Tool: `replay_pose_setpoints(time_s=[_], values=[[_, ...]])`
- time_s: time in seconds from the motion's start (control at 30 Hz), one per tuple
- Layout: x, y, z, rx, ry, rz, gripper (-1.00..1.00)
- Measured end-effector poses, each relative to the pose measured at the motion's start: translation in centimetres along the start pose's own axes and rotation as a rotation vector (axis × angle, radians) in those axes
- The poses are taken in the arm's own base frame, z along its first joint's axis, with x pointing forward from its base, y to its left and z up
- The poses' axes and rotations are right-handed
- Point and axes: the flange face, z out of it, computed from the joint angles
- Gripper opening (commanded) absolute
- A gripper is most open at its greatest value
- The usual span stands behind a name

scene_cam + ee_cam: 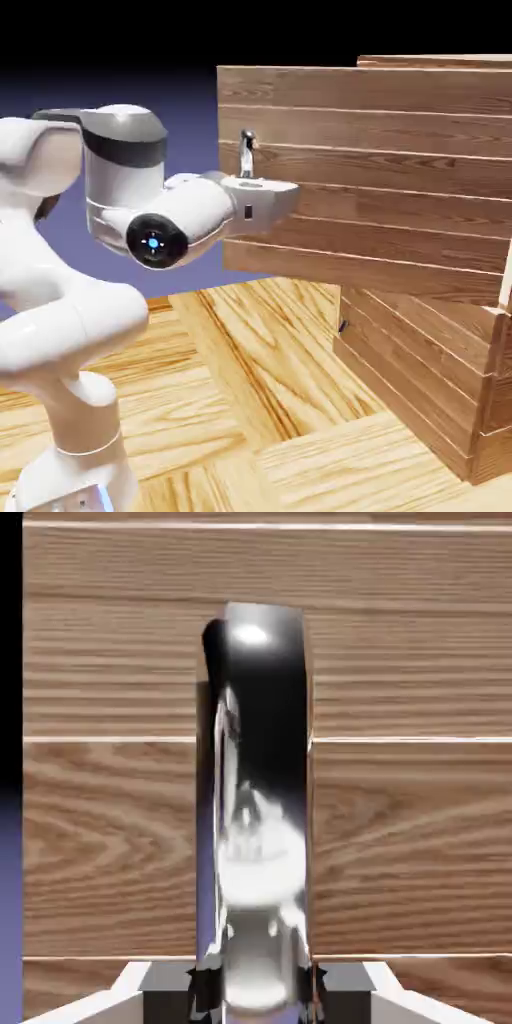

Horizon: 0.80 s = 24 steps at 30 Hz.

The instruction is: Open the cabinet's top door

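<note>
Below the brown five-plank top door [365, 180], swung out from the cabinet, sits a lower plank panel [415, 365]. The door's shiny metal loop handle [258, 812], long axis upright, is pinched by the white two-finger gripper [255, 992].

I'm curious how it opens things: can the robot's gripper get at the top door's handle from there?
Yes, seemingly: the handle runs between its fingertips, with nothing in the way.
</note>
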Motion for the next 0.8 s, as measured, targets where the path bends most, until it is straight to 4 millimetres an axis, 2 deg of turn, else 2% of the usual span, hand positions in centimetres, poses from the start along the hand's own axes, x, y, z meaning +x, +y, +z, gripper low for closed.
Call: replay_pose_setpoints(time_s=[0.4, 0.8], values=[[2.8, 2.8, -8.2, 0.151, -0.152, 0.0, -1.0], [7.5, 7.5, -16.2, 0.324, -0.324, 0.0, -1.0]])
